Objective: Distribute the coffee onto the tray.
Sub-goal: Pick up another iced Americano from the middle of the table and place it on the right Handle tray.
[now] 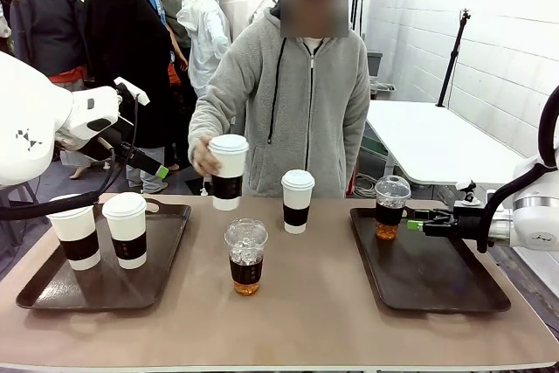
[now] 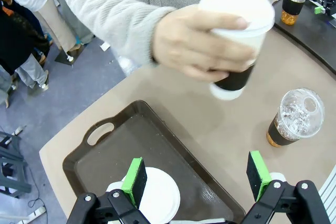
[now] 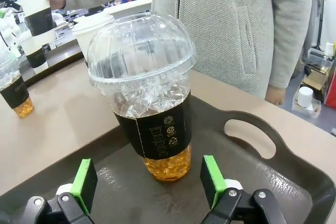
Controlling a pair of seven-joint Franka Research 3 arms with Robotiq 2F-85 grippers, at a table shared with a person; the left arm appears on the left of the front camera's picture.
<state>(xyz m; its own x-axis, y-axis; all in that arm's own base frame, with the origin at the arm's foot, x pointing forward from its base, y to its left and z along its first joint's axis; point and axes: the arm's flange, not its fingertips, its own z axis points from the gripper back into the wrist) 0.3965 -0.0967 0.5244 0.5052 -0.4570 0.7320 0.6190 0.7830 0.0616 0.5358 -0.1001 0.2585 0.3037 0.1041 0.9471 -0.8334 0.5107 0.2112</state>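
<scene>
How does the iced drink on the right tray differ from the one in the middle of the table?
The tray cup stands on the right tray, the middle cup on bare table. The open right gripper faces the tray cup, not the middle cup. Both upright, dome-lidded.

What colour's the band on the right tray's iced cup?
Black band; clearest in right wrist view.

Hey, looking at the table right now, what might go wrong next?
1. The open right gripper stands right at the iced cup on the right tray; a skewed move may tip it.
2. The person's hand holds a white cup near the open left gripper; a handover could pinch fingers.
</scene>
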